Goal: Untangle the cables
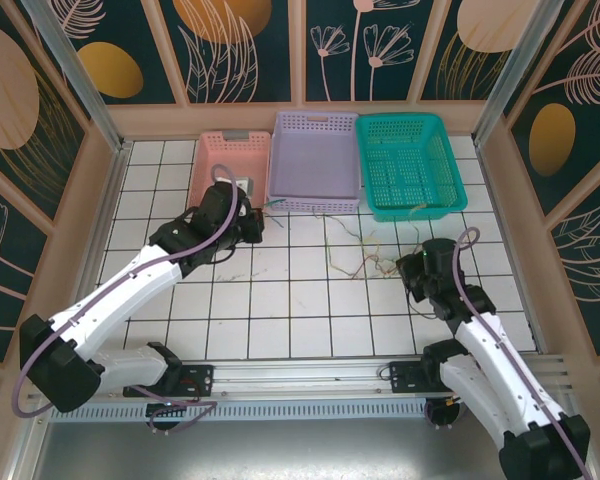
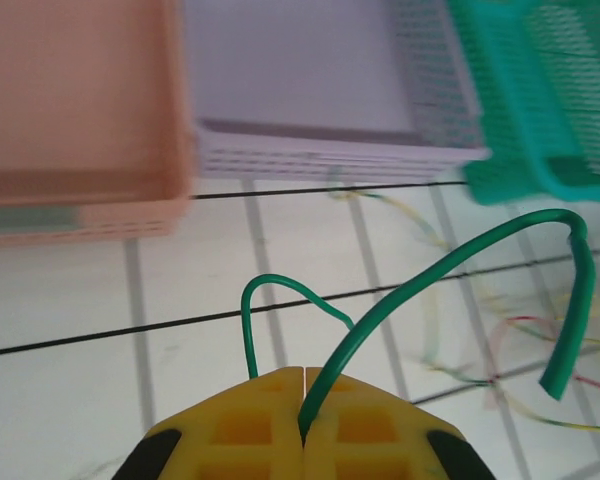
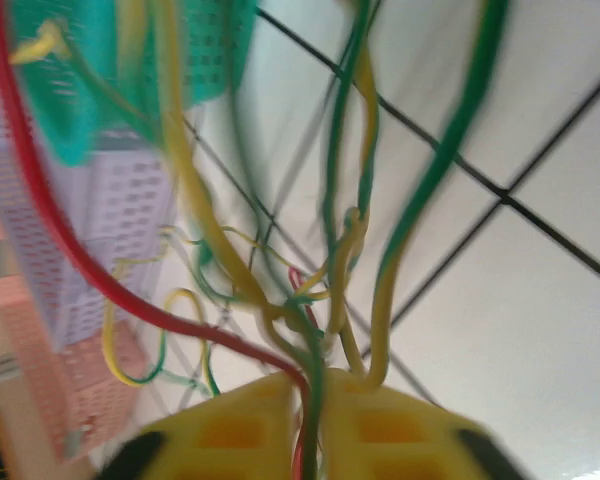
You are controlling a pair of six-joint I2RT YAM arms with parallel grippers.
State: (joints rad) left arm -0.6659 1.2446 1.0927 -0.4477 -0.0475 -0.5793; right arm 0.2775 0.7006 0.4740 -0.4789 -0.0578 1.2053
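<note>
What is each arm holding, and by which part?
Left fingers pinch the green cable near its free end; right fingers are letting go of the tangled cables mid-bundle.

A white tiled table [image 1: 280,300] carries three baskets in a row along its far edge: a pink basket [image 1: 225,160], a lilac basket [image 1: 315,160] and a teal basket [image 1: 405,165]. Thin cables [image 1: 365,262] lie loosely tangled on the tiles just before the teal one.

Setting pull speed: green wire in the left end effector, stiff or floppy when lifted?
Probably springy, not limp: the green wire holds a free arch from the left end effector. Likely light, being thin.
</note>
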